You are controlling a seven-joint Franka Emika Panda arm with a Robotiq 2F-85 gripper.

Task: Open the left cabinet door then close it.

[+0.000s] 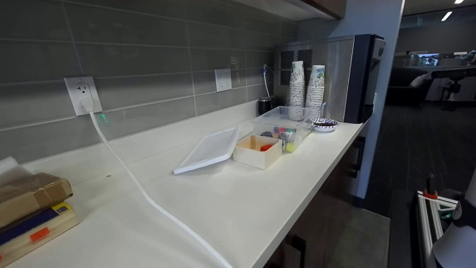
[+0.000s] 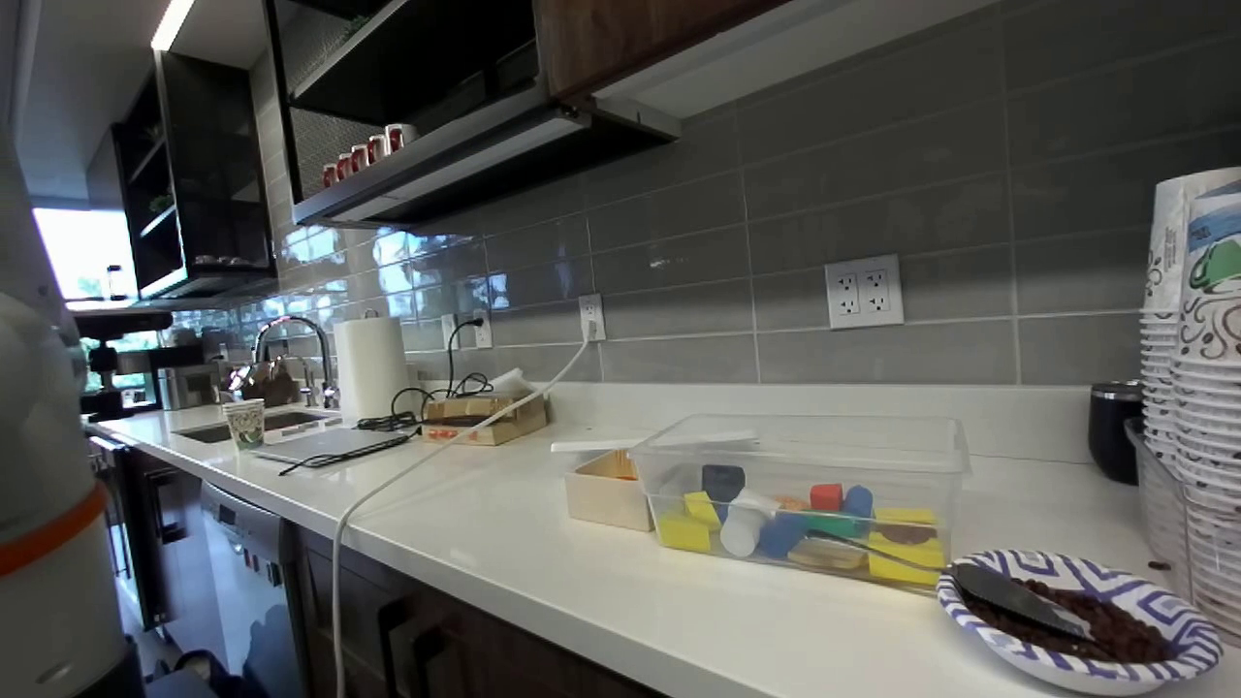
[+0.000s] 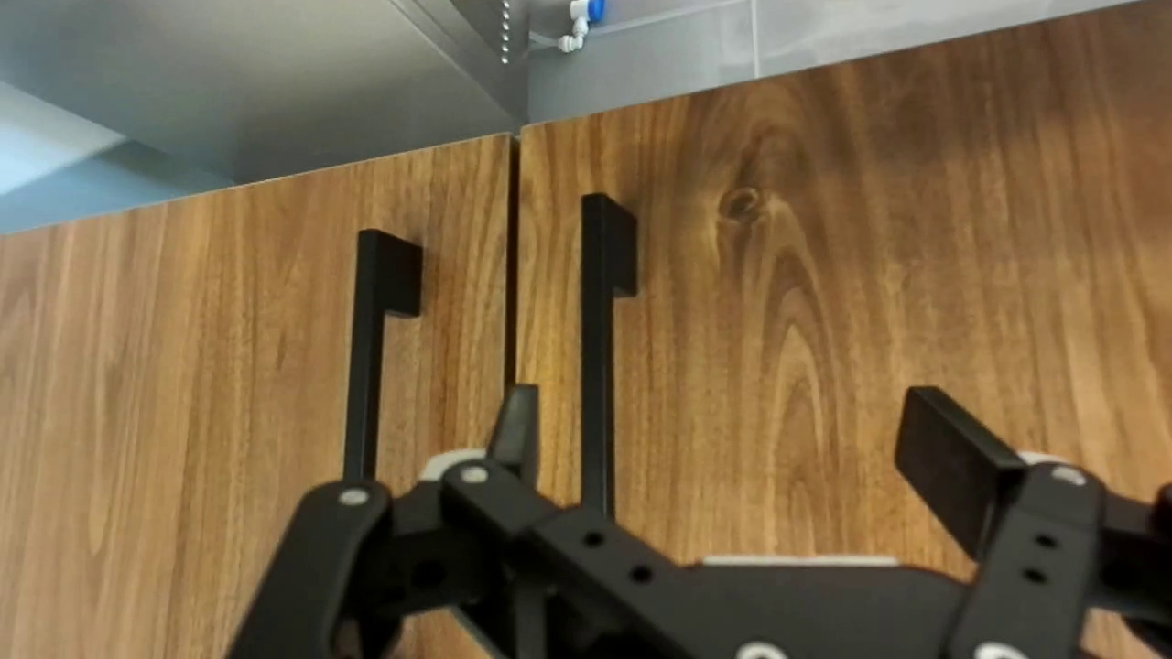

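Observation:
The wrist view stands upside down, with the wall and a steel machine at its top. Two brown wooden cabinet doors look shut there, with a thin dark gap between them. The left cabinet door (image 3: 806, 320) is on the picture's right, and its black bar handle (image 3: 597, 366) stands by the gap. The right door (image 3: 229, 348) has a matching handle (image 3: 364, 366). My gripper (image 3: 719, 421) is open and empty. Its fingers appear on either side of the left door's handle, which is nearer one finger. I cannot tell the depth between them. The gripper is outside both exterior views.
The upper cabinet (image 1: 327, 5) hangs above the steel machine (image 1: 340, 74). The white counter (image 2: 543, 543) carries a clear bin (image 2: 805, 431), stacked cups (image 1: 314, 96) and a bowl (image 2: 1076, 669). A white cord (image 1: 148, 197) crosses it. Part of the arm (image 2: 48, 485) shows at the edge.

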